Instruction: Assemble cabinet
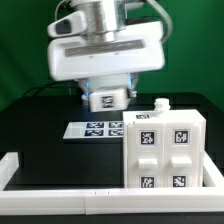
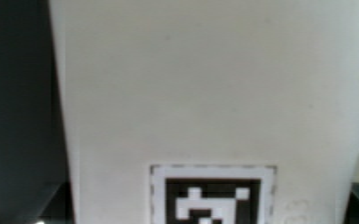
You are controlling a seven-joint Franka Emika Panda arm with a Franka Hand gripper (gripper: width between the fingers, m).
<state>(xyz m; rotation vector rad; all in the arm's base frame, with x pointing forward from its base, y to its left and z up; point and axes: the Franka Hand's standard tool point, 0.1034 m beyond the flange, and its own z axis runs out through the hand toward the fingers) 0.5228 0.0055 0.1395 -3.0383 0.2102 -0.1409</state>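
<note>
The cabinet (image 1: pixel 165 150) is a big white box with two tagged panels on its front, standing at the exterior view's right. A small white knob (image 1: pixel 160 104) sticks up from its top. My gripper (image 1: pixel 105 100) hangs left of and behind the cabinet, above the table. It is shut on a small white tagged piece (image 1: pixel 106 98). In the wrist view this white piece (image 2: pixel 202 90) fills the frame, with its tag (image 2: pixel 211 195) at the edge. My fingertips show at the bottom corners there.
The marker board (image 1: pixel 97 128) lies flat on the black table below the gripper. A low white rail (image 1: pixel 60 196) runs along the front, with a raised end (image 1: pixel 8 165) at the exterior view's left.
</note>
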